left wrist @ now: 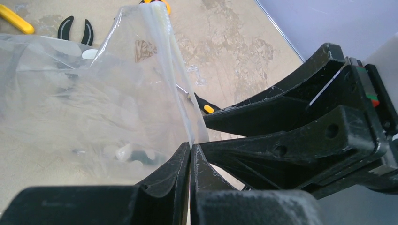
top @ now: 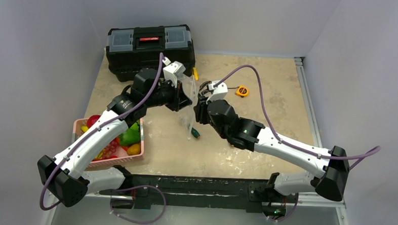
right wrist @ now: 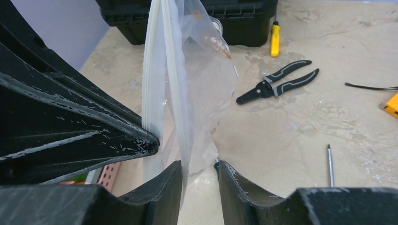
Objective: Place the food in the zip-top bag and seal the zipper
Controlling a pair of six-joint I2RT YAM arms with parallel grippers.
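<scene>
The clear zip-top bag (top: 188,104) hangs upright over the middle of the table between both arms. My left gripper (left wrist: 191,146) is shut on its edge right at the whitish zipper (left wrist: 176,61). My right gripper (right wrist: 199,164) stands open just beside it, and the zipper (right wrist: 152,70) and bag film (right wrist: 197,75) pass between its fingers, close to the left one. In the top view the two grippers (top: 180,99) (top: 200,105) face each other across the bag. The food (top: 129,137), green, red and yellow pieces, lies in the pink basket (top: 140,149) at the left.
A black toolbox (top: 150,47) stands at the back. A yellow screwdriver (right wrist: 275,37), black pliers (right wrist: 277,84), a thin screwdriver (right wrist: 330,164) and an orange tape measure (top: 242,91) lie on the table. A dark green-handled item (top: 196,134) lies under the bag.
</scene>
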